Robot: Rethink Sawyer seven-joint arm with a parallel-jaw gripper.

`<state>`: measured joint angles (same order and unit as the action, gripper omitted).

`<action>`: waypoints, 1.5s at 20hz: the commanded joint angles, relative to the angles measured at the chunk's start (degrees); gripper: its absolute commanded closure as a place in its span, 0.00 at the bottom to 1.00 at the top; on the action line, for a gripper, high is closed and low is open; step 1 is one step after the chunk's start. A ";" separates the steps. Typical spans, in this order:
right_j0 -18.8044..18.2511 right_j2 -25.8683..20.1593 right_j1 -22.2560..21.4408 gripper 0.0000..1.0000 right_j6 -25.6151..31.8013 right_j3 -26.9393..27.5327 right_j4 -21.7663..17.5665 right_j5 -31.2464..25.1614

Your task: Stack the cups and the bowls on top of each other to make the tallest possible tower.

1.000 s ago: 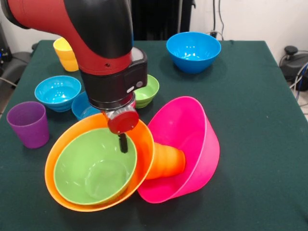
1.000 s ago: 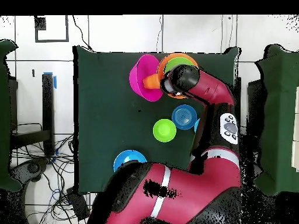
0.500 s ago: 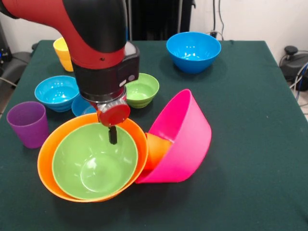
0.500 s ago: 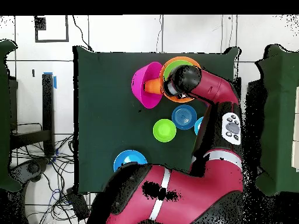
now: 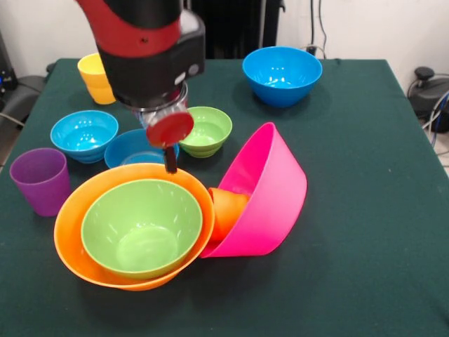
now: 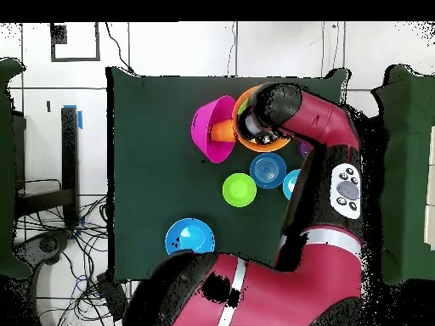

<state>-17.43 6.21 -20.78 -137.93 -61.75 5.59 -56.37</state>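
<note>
Green cloth table: tower lies toppled at ~6 o'clock, pink bowl on its side, orange cup wedged btwn it and lg orange bowl w/ green bowl nested inside. Gripper hangs above orange bowl's far rim, holding nothing; open vs closed can't tell. Risk, judged: any nudge at that rim rolls pink bowl or pops cup free, since nothing sits flat.

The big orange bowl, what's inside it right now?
A medium green bowl sits nested in the large orange bowl. The green bowl looks empty; whatever lies between the two bowls is covered.

Lab: robot arm, green-clothed table, trailing cables.
</note>
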 commanded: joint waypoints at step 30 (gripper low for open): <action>-1.48 -7.92 -0.28 0.00 6.13 -10.95 -2.18 12.12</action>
<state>-17.76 5.56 -23.79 -137.93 -64.34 5.82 -49.20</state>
